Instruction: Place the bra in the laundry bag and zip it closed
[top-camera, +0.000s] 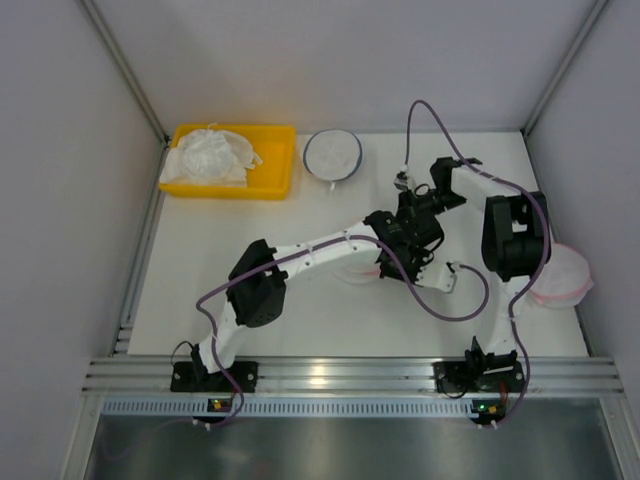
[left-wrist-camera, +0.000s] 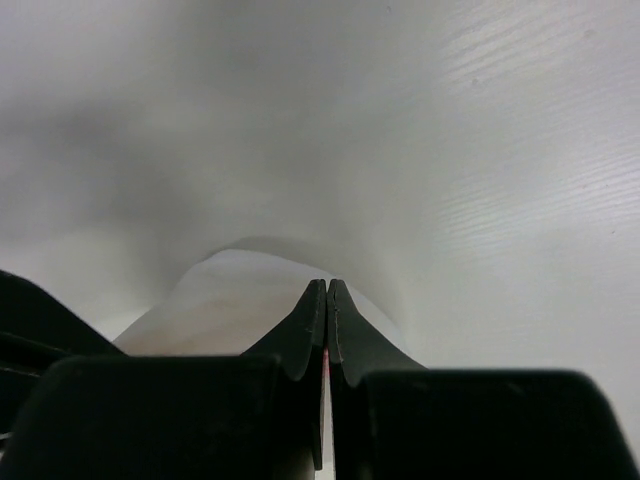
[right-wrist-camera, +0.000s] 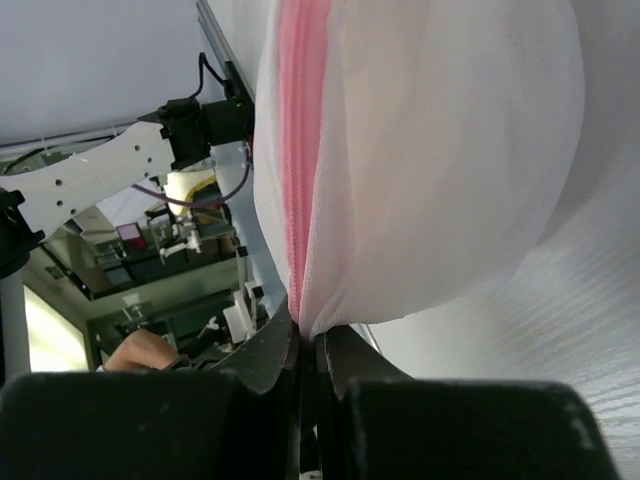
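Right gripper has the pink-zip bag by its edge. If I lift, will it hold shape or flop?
Probably flops: the bag is thin mesh that bunches into folds where the right gripper pinches it. Likely light, as sheer fabric with only a narrow zip for stiffness. Expect it to sag and swing, not stay round.

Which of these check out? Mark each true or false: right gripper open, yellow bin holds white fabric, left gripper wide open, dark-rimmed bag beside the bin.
1. The right gripper is open. False: it is shut on the edge of the pink-zip bag.
2. The yellow bin holds white fabric. True.
3. The left gripper is wide open. False: it is shut, seemingly pinching the pink-zip bag's pink edge.
4. The dark-rimmed bag lies beside the yellow bin, outside it. True.
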